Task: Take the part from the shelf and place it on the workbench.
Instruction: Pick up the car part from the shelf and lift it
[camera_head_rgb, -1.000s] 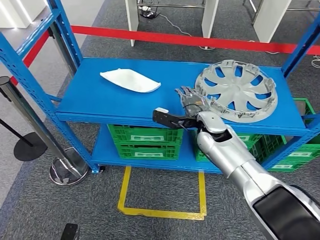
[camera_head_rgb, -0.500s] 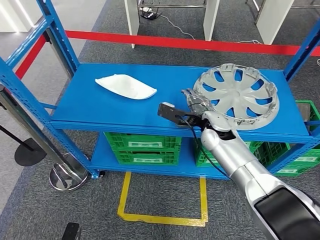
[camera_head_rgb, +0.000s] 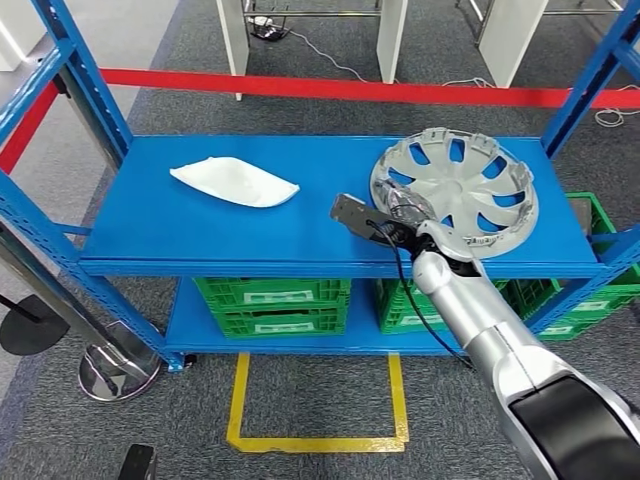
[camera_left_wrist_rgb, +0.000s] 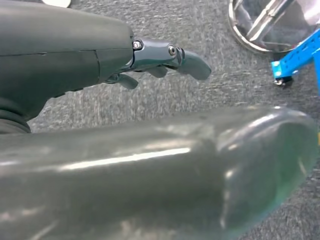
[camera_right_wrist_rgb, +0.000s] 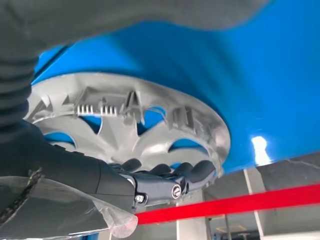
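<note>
Fingers (camera_right_wrist_rgb: 181, 172) of my right hand (camera_head_rgb: 398, 213) reach over the near rim of the silver wheel cover (camera_head_rgb: 460, 185), which lies flat at the right end of the blue shelf (camera_head_rgb: 226, 235). Whether they actually grip the rim, I cannot tell. A white curved part (camera_head_rgb: 234, 182) rests on the same shelf, well apart to the left. My left hand (camera_left_wrist_rgb: 151, 55) hangs above the grey carpet, fingers extended, holding nothing. Green crates (camera_head_rgb: 272, 305) sit on the lower shelf.
</note>
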